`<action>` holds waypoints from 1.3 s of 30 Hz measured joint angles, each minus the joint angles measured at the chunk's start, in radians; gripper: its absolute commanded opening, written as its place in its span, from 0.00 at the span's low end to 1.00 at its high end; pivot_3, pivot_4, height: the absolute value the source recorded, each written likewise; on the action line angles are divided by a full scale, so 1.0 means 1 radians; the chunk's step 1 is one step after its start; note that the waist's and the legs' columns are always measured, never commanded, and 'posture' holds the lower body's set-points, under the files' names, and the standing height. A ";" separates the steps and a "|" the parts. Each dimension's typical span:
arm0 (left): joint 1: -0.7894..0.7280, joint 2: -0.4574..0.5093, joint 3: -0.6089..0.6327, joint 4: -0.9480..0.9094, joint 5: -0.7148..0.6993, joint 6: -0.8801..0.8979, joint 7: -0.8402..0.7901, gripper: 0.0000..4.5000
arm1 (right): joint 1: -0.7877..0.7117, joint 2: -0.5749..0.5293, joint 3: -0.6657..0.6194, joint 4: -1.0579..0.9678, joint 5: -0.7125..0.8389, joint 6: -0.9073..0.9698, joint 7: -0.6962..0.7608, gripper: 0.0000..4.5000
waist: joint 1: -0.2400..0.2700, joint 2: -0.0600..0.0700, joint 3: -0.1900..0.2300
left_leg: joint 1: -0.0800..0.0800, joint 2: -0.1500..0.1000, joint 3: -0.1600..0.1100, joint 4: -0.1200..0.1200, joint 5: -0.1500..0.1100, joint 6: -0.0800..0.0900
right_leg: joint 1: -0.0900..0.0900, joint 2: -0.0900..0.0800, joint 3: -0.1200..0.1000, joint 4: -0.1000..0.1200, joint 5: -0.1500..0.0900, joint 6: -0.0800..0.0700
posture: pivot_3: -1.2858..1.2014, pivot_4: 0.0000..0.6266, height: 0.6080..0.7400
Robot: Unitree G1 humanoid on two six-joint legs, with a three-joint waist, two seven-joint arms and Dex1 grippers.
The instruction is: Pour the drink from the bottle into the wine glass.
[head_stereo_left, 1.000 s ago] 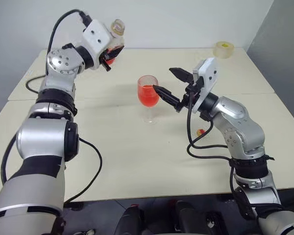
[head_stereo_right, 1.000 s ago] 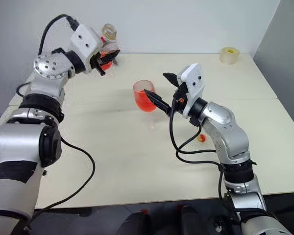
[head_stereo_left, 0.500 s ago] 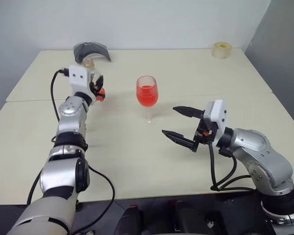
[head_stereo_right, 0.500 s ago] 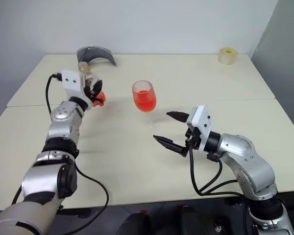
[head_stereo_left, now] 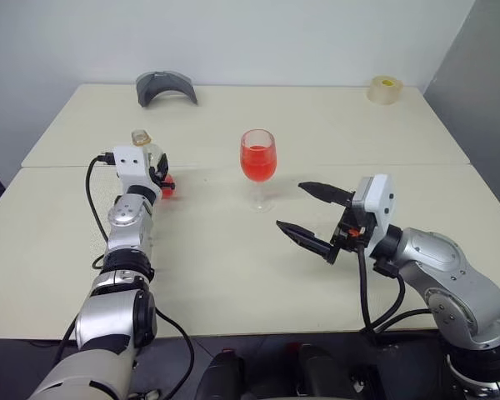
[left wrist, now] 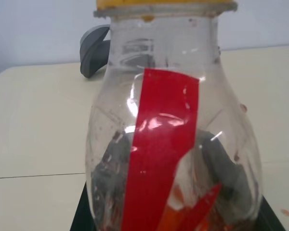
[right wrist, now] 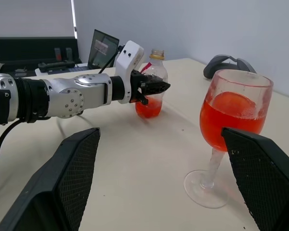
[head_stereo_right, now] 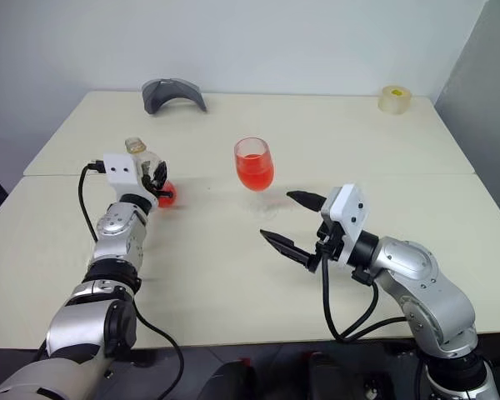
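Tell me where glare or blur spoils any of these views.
Left wrist view: the bottle sits so close that it looks soft, with white glints on its plastic. Right wrist view: the right pincer's fingers loom dark and blurred in front, the glass stays readable. Head views: even light, faint shadows on the table.

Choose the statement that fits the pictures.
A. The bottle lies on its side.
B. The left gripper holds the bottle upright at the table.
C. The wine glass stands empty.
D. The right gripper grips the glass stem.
B: the left gripper is closed on the upright bottle, its base at the table.
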 measured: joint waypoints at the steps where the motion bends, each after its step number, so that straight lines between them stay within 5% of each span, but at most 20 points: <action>1: -0.001 -0.003 0.000 0.005 0.000 -0.006 0.007 0.29 | 0.000 -0.002 0.000 0.000 0.000 0.000 0.000 0.96 | 0.000 0.000 0.000 | 0.000 0.000 0.000 0.000 0.000 0.000 | 0.000 0.000 0.000 0.000 0.000 0.000 | 0.52 0.24 1.00; 11: 0.012 -0.008 -0.002 0.016 0.000 -0.004 0.013 0.98 | -0.024 -0.007 0.000 0.047 -0.003 0.000 0.001 0.96 | 0.000 0.000 0.000 | 0.000 0.000 0.000 0.000 0.000 0.000 | 0.000 0.000 0.000 0.000 0.000 0.000 | 0.52 0.24 1.00; 20: 0.097 -0.003 -0.001 -0.116 -0.010 0.067 -0.033 0.98 | -0.036 -0.016 -0.004 0.058 -0.002 0.001 0.002 0.96 | -0.001 0.000 0.000 | 0.000 0.000 0.000 0.000 0.000 0.000 | 0.000 0.000 0.000 0.000 0.000 0.000 | 0.52 0.24 1.00; 30: 0.534 0.040 -0.008 -0.840 -0.113 0.464 -0.130 0.98 | 0.126 -0.074 -0.116 -0.044 0.042 0.066 -0.045 0.96 | 0.005 0.000 -0.001 | 0.001 0.001 -0.002 -0.001 -0.002 0.004 | 0.002 0.000 0.000 -0.001 0.000 0.000 | 0.52 0.24 1.00; 39: 0.668 -0.105 -0.107 -1.222 -0.158 0.786 -0.022 0.98 | 0.318 -0.007 -0.207 -0.107 -0.121 0.134 -0.350 0.96 | 0.027 0.001 -0.002 | 0.007 0.001 -0.003 -0.001 -0.002 0.004 | 0.013 0.001 -0.001 -0.008 0.000 0.000 | 0.52 0.24 1.00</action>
